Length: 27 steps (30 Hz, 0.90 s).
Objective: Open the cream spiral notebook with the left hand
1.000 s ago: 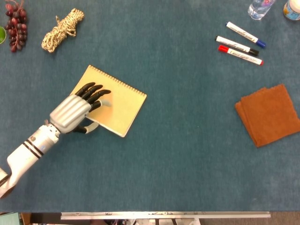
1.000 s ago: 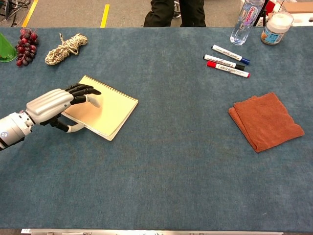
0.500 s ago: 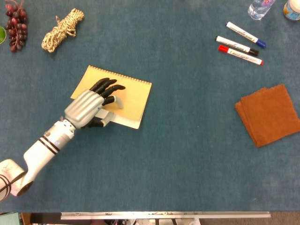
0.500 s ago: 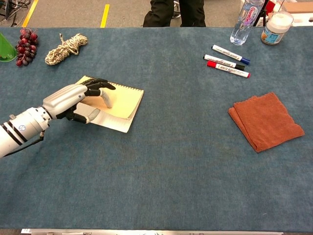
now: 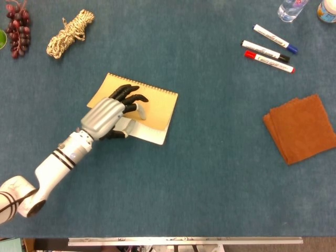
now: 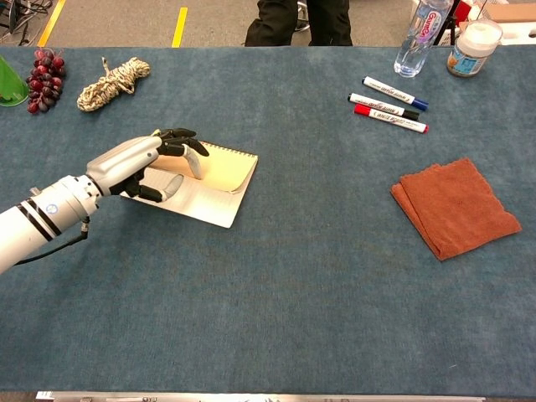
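Head view: the left hand lies over the left part of the cream notebook, at left of centre on the blue table. Since a second ago the notebook has slid to the right and turned, and its cover now stands lifted off a strip of white page along the near edge. The hand grips the cover, fingers on top and thumb under it, so the opening appears begun but not finished. The right hand is out of sight. Counted: one notebook, three markers, one brown cloth, one coil of rope, one bunch of grapes.

Chest view: the same left hand holds the raised cover, with white pages exposed below it, now. Counted here too: one bottle and one jar at the far right edge, and one green object at far left.
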### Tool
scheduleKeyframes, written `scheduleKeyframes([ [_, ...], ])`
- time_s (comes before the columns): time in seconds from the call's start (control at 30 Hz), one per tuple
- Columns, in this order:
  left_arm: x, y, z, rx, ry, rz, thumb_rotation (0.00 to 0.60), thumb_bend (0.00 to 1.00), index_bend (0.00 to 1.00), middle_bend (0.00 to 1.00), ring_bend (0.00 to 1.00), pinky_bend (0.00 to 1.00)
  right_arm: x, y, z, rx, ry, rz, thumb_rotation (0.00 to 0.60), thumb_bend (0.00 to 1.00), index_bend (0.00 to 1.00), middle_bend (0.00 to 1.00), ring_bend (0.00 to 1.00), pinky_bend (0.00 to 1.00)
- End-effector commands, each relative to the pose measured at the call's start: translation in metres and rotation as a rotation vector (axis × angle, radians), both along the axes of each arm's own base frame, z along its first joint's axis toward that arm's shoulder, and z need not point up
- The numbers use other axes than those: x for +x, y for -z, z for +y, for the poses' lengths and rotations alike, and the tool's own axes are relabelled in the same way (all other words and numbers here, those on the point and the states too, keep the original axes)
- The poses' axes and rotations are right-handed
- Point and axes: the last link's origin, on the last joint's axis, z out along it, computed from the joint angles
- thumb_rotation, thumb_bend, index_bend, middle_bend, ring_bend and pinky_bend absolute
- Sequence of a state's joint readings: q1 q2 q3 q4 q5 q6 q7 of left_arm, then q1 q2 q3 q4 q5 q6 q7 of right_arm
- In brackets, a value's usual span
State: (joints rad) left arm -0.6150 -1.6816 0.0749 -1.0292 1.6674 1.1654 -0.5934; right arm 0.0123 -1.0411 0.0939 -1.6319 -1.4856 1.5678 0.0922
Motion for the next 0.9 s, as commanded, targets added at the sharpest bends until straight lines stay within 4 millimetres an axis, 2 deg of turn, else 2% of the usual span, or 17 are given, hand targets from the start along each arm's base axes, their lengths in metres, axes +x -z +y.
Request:
scheduleKeyframes([
  [0.03,-0.008,-0.018,-0.005,-0.013,-0.023,-0.024,0.600,0.56,0.64,0.22,0.07,0.00,0.001,0.000,0.000,0.000,-0.003,0.001,0.600,0.23,0.31,0.27,0.18,0.29],
  [0.3,-0.037,-0.070,-0.020,-0.074,-0.020,0.052,0.600,0.56,0.63,0.22,0.07,0.00,0.006,0.004,-0.002,0.012,-0.018,-0.001,0.600,0.23,0.31,0.27,0.18,0.29],
  [0.43,-0.048,-0.099,-0.017,-0.077,-0.006,0.134,0.600,0.56,0.62,0.22,0.07,0.00,0.010,0.007,-0.003,0.019,-0.031,-0.003,0.600,0.23,0.31,0.27,0.18,0.29],
  [0.53,-0.047,-0.113,-0.013,-0.061,0.028,0.193,0.600,0.56,0.62,0.22,0.07,0.00,0.010,0.009,-0.002,0.020,-0.032,-0.004,0.600,0.23,0.31,0.27,0.18,0.29],
  [0.7,-0.028,-0.110,-0.011,-0.035,0.142,0.259,0.600,0.56,0.62,0.22,0.07,0.00,0.008,0.011,0.001,0.019,-0.024,-0.008,0.600,0.23,0.31,0.27,0.18,0.29],
  [0.9,0.014,-0.079,-0.012,-0.065,0.317,0.320,0.600,0.56,0.62,0.22,0.07,0.00,0.006,0.009,0.005,0.009,-0.018,-0.009,0.600,0.23,0.31,0.27,0.18,0.29],
])
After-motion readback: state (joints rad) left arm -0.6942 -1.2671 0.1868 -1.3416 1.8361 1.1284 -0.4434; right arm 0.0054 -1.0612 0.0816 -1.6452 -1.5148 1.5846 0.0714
